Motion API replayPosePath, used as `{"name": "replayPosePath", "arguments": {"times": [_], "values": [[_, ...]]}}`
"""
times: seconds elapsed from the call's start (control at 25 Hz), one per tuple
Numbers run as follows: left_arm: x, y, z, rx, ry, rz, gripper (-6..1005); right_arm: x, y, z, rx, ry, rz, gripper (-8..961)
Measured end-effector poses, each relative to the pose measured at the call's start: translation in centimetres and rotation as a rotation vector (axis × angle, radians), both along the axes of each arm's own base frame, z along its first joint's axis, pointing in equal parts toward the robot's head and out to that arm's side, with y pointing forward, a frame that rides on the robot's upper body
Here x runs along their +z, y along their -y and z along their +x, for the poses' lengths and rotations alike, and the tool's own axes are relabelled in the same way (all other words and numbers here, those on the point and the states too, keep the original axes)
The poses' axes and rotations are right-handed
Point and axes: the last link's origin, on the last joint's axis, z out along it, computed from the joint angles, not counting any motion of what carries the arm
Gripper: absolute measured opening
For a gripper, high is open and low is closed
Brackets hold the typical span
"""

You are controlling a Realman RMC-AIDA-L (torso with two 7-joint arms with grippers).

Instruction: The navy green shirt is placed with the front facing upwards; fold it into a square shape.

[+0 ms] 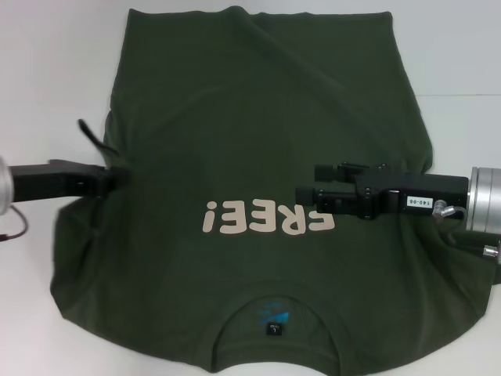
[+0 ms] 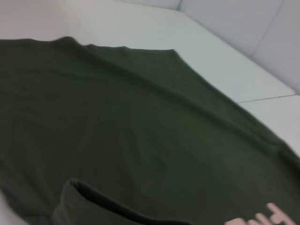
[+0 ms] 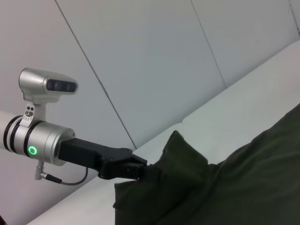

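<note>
- Navy green shirt [image 1: 258,157], a large dark olive-green short-sleeved cotton T-shirt, lies spread front-up across the white table [image 1: 47,78] in the head view. Its collar, with a small blue neck label [image 1: 274,317], is at the near edge, its hem at the far edge, and the cream "FREE!" lettering [image 1: 266,218] reads upside down.
- Head view, left gripper [image 1: 117,176]: the black tool sits at the shirt's left edge, where the cloth is drawn into a raised fold. Its fingers look closed on the left sleeve edge.
- Head view, right gripper [image 1: 301,193]: the black tool hangs over the chest, at the right end of the lettering. Its fingers are apart.
- Left wrist view: the shirt [image 2: 117,126] fills the picture, with a folded-over lip of cloth [image 2: 93,199] in the foreground and part of the lettering at one corner. The arm's own fingers do not show.
- Right wrist view: the left gripper [image 3: 136,171] is seen farther off, clamped on a lifted peak of green cloth [image 3: 180,150] above the table [image 3: 243,103].
- Step in hand, as a judgement: the first side fold, carrying the left sleeve and side toward the middle. The fold is barely begun.
- Next move calls for carrying the pinched edge rightward across the body and laying it flat and straight. The right side then needs the same treatment.
</note>
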Motion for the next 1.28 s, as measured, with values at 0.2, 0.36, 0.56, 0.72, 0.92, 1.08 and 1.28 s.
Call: {"name": "replayPosePath", "arguments": {"times": [0.2,0.36,0.56,0.72,0.92,1.08,1.28], "values": [[-2.4,-0.5,1.3,0.029,0.125,-0.055,47,0.0,0.1,0.1,0.000,-0.002,-0.002,853],[-4.5,-0.9,1.4,0.077,0.240,-0.064,66,0.0,0.2,0.1,0.001,-0.003,-0.005,852],[-6.0,-1.3,1.2,0.130,0.358,-0.008,91,0.0,0.3,0.1,0.004,-0.005,-0.008,853],[-6.1,-1.0,0.8,0.127,0.406,0.026,142,0.4,0.3,0.4,-0.007,-0.010,-0.006,853],[-5.5,-0.2,0.7,0.054,0.423,0.038,325,1.2,0.1,0.8,-0.031,-0.017,0.001,854],[-5.2,1.1,1.5,-0.086,0.431,0.008,605,2.5,-0.2,1.5,-0.122,-0.044,-0.017,853],[-5.4,2.8,2.1,-0.228,0.404,-0.059,773,3.9,-0.2,2.4,-0.270,-0.083,-0.082,852]]}}
